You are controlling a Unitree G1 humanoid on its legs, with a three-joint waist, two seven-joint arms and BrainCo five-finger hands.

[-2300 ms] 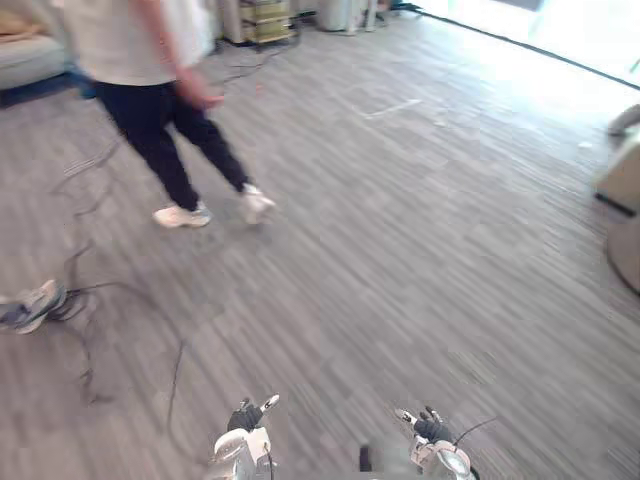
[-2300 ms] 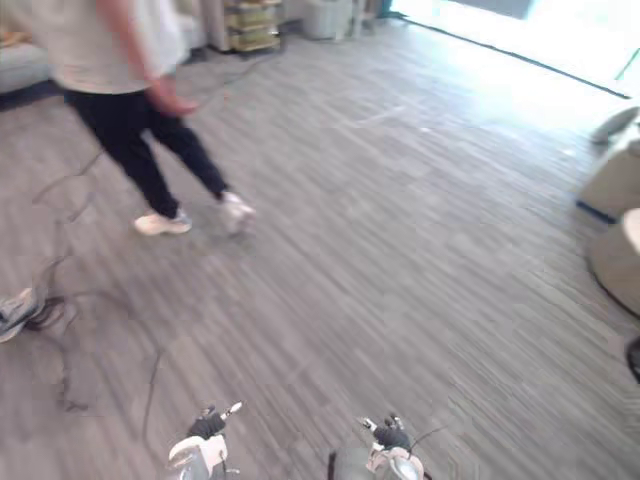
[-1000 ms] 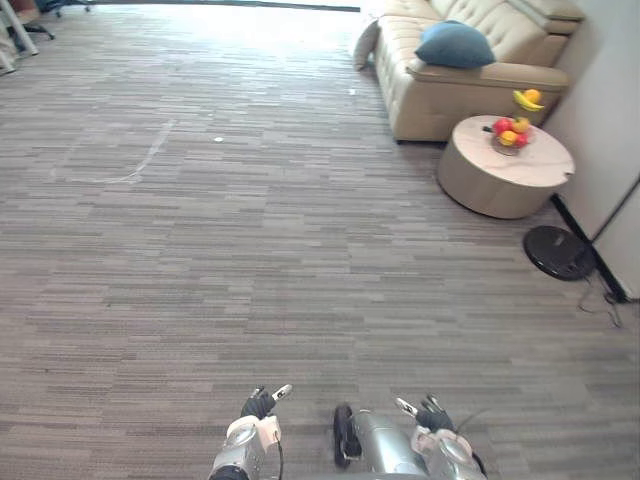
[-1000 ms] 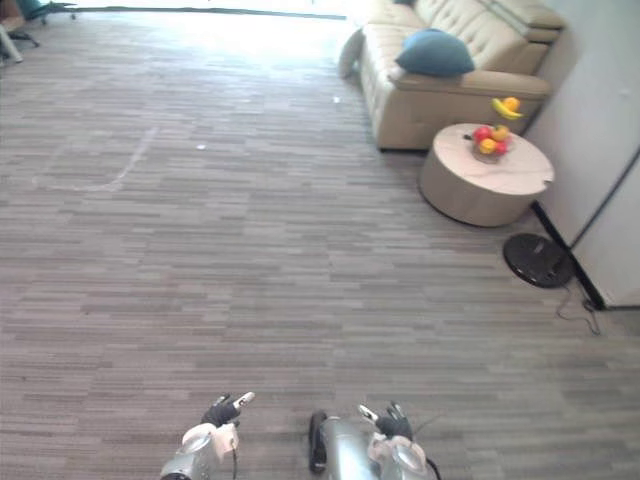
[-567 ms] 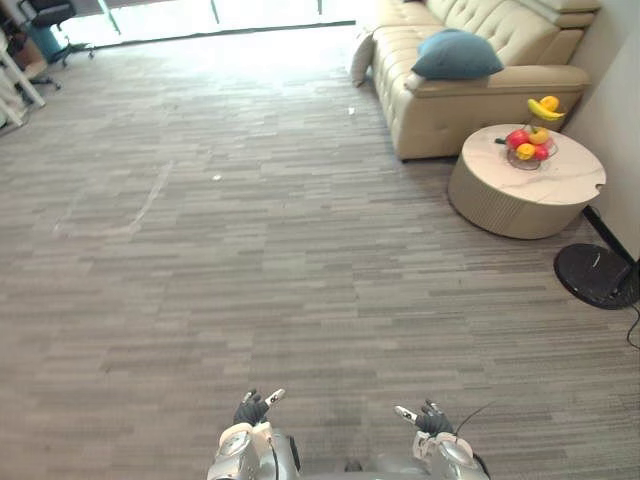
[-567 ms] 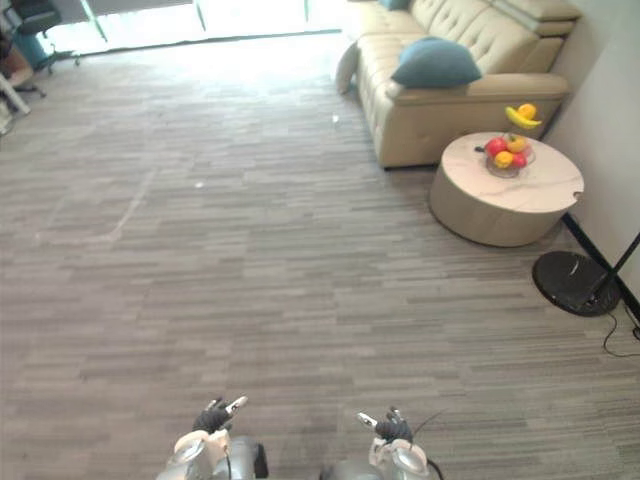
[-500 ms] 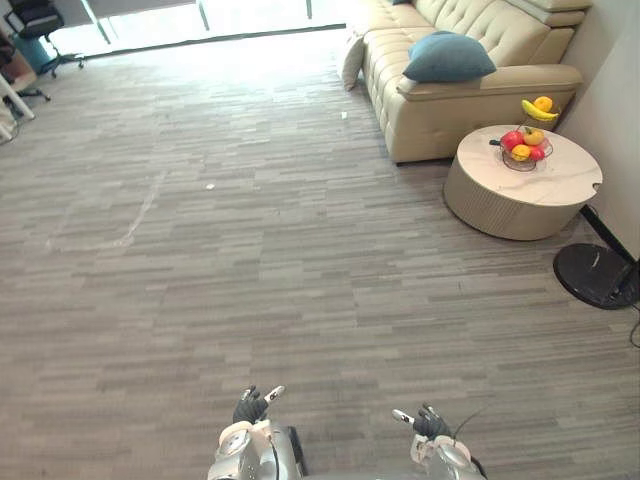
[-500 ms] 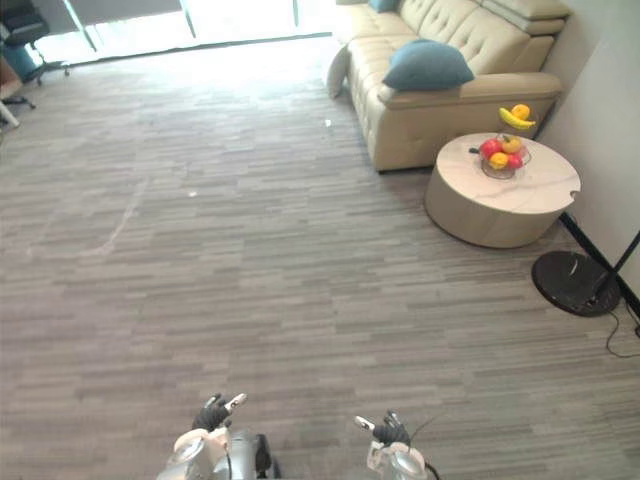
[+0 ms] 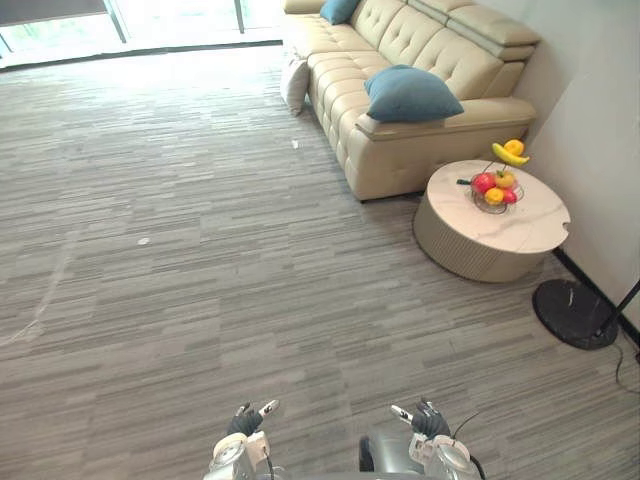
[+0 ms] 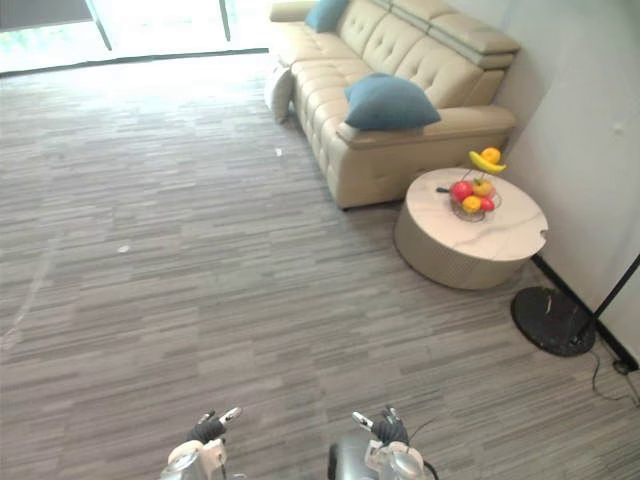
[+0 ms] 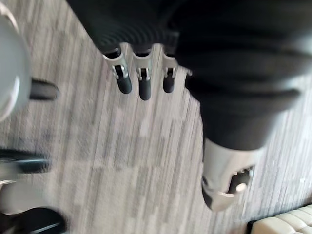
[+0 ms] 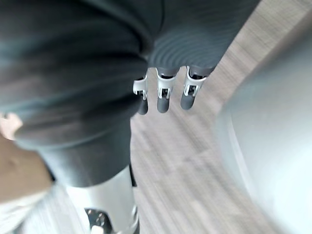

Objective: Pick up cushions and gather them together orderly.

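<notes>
Left robot hand [image 9: 246, 421] and right robot hand [image 9: 421, 420] hang loosely open, empty. Well ahead, toward the right robot hand's side, a blue cushion [image 9: 410, 95] rests on the sofa [image 9: 400, 165]. Probably soft, light, yielding: clasp its flanks between both robot hands rather than pinch a corner.

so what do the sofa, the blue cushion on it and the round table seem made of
Sofa: beige leather or faux leather, going by its smooth sheen and tufting. Blue cushion: matte fabric, no shine. Round table: marble-look top with faint veins, ribbed side of unclear material.
</notes>
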